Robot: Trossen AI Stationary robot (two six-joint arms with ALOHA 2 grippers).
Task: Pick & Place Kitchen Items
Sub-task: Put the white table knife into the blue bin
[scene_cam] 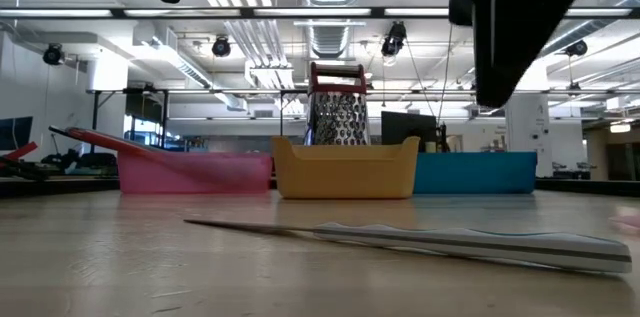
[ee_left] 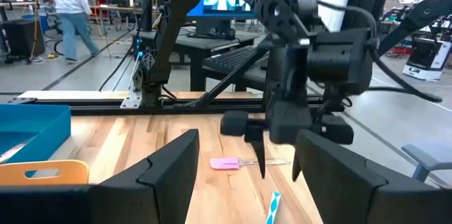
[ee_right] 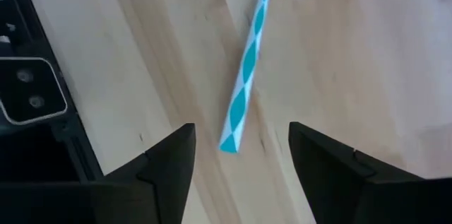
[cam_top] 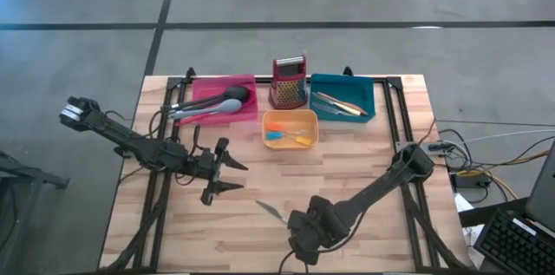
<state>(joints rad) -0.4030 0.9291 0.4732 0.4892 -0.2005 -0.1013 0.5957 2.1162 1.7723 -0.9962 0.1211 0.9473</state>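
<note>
We log the right hand (ee_right: 240, 155) released, fingers spread, hovering over the near edge of the tabletop (cam_top: 364, 162) directly above a knife with a teal-and-white patterned handle (ee_right: 244, 75), not touching it; in the high view the knife's blade (cam_top: 270, 212) shows just left of this hand (cam_top: 305, 238). The left hand (cam_top: 227, 175) is likewise released, fingers apart, over the tabletop's left-centre, holding nothing. A small pink-handled piece (ee_left: 226, 162) lies on the light wooden planks beyond the right hand. At the far edge we note a pink tray (cam_top: 245, 84) with long grey and black utensils (cam_top: 212, 106), an orange tray (cam_top: 270, 119) with short orange and blue pieces (cam_top: 290, 136), a teal tray (cam_top: 368, 93) with slim utensils (cam_top: 338, 104), and an upright red grater (cam_top: 290, 82). Grey floor surrounds the tabletop; a lit workshop with ceiling ducts and a walking person (ee_left: 70, 12) lies beyond.
</note>
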